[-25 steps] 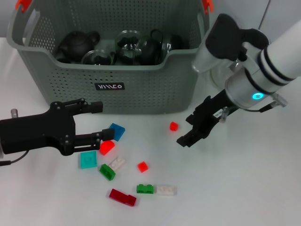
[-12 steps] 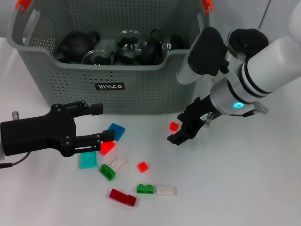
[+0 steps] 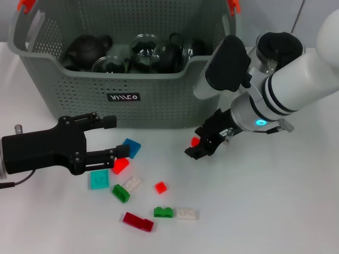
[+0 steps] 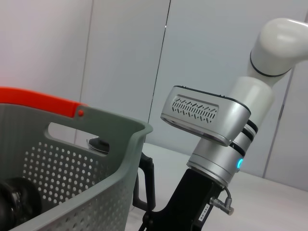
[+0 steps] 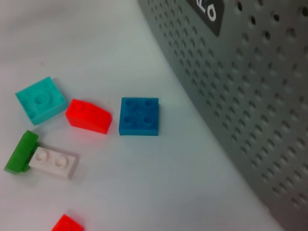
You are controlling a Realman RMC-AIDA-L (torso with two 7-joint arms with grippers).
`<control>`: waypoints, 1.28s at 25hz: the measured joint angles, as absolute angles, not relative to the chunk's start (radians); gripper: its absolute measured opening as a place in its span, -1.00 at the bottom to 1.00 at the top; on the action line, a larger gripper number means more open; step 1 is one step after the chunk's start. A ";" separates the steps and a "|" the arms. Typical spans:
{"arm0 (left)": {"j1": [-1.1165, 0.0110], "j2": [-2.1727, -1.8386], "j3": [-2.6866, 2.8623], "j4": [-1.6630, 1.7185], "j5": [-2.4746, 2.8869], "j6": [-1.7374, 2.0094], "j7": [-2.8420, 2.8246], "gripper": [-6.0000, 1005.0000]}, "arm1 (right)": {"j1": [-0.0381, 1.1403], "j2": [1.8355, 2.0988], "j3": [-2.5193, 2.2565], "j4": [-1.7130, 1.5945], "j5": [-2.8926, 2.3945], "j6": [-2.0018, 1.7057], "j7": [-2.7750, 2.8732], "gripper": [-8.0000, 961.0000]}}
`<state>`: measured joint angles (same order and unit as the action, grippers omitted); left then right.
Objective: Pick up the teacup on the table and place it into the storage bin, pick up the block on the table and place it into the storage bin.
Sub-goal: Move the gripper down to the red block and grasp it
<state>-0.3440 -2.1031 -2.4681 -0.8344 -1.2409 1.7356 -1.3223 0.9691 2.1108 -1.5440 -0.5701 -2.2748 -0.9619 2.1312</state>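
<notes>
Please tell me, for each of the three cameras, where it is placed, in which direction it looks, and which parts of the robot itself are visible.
Head: above, looking forward and down at bin, blocks and table; shows left gripper and right gripper.
Left wrist: low beside the bin, looking across its rim at the right arm.
Right wrist: close above the table, looking at blue block, red block and bin wall; no robot parts.
Shared: the bin appears in all; head and right wrist share the blue block.

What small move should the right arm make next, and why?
Probably lower the right end effector a little onto the small red block and close on it. In the head view its fingertips sit right at this block, in front of the storage bin, and nothing is gripped yet. The left end effector waits near other blocks.
</notes>
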 joint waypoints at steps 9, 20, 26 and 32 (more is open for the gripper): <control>-0.344 -2.106 -2.468 -0.834 -1.241 1.732 -1.322 0.53 | 0.967 2.111 -1.548 -0.567 -2.275 -0.934 2.132 0.29; -0.344 -2.106 -2.468 -0.834 -1.242 1.719 -1.322 0.53 | 0.966 2.112 -1.559 -0.555 -2.275 -0.911 2.129 0.01; -0.344 -2.107 -2.468 -0.834 -1.242 1.716 -1.322 0.53 | 0.964 2.114 -1.599 -0.554 -2.250 -0.890 2.131 -0.13; -0.344 -2.108 -2.468 -0.831 -1.242 1.716 -1.322 0.53 | 0.962 2.114 -1.645 -0.554 -2.223 -0.873 2.132 -0.26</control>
<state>-0.3436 -2.1077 -2.4682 -0.8308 -1.2421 1.7159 -1.3223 0.9619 2.1139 -1.6452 -0.5536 -2.2231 -0.8732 2.1317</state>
